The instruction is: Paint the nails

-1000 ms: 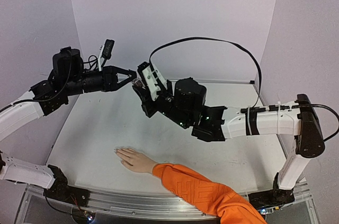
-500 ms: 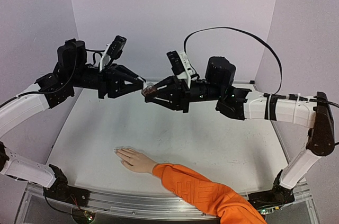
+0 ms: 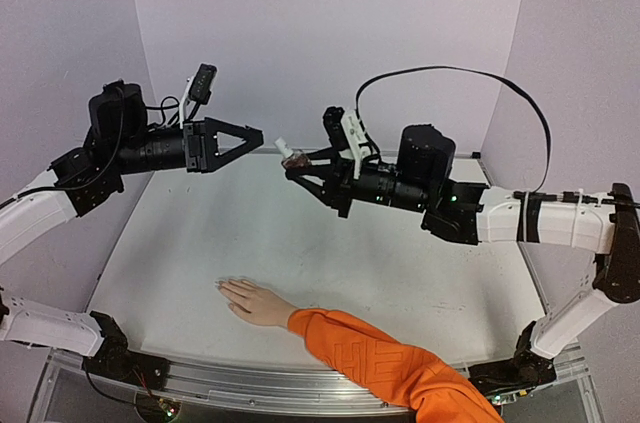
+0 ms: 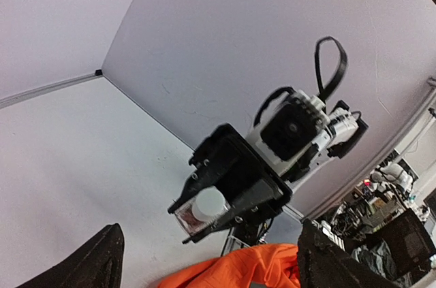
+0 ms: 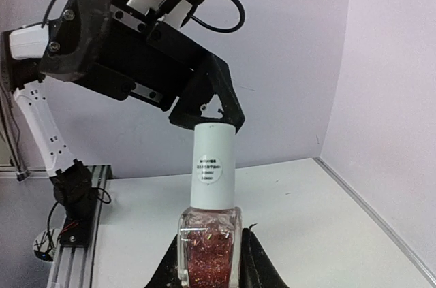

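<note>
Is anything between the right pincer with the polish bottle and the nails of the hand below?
Nothing visible. The right pincer holds the bottle in the air; only open space separates it from the nails. The left pincer hangs aside, also raised.

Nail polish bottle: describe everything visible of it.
The nail polish bottle has a clear, square glass body full of reddish-brown glittery polish and a tall white cylindrical cap bearing a round printed label. The cap is on. The right gripper clamps the glass body, holding it in the air above the table, cap pointing toward the open left gripper, which is not touching it.
</note>
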{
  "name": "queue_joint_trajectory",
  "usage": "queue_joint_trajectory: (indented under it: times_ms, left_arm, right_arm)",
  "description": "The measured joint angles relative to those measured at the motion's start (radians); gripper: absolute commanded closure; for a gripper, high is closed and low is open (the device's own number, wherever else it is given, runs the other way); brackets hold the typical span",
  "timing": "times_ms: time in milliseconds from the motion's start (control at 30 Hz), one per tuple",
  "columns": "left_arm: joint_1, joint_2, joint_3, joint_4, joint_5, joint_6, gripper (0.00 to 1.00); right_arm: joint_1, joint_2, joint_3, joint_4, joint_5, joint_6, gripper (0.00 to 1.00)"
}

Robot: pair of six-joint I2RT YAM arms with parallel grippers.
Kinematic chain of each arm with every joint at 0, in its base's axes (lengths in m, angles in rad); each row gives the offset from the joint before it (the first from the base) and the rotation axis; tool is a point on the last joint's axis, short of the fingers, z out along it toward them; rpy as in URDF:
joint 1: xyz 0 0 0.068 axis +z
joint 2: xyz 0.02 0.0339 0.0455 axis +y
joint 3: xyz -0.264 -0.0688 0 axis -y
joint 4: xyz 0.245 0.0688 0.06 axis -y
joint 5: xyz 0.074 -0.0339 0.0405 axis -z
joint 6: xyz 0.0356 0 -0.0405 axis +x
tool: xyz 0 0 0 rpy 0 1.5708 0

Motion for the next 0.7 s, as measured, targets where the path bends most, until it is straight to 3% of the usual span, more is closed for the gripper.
queue_joint_trajectory:
  times_ms: [100, 200, 333, 700]
  left_arm:
    - [0.0, 0.005, 0.0, 0.001, -0.056, -0.042, 0.28]
    - [0.0, 0.016, 0.0, 0.002, -0.07, -0.053, 0.29]
    - [0.0, 0.045, 0.0, 0.002, -0.058, -0.055, 0.4]
    - [0.0, 0.074, 0.0, -0.001, -0.024, -0.037, 0.58]
  right_arm:
    - [0.043, 0.014, 0.001, 0.013, 0.105, -0.025, 1.0]
    - [0.074, 0.04, 0.005, 0.016, 0.166, -0.042, 1.0]
    - [0.095, 0.075, 0.021, 0.015, 0.21, -0.061, 1.0]
    - [0.102, 0.085, 0.038, 0.016, 0.242, -0.078, 1.0]
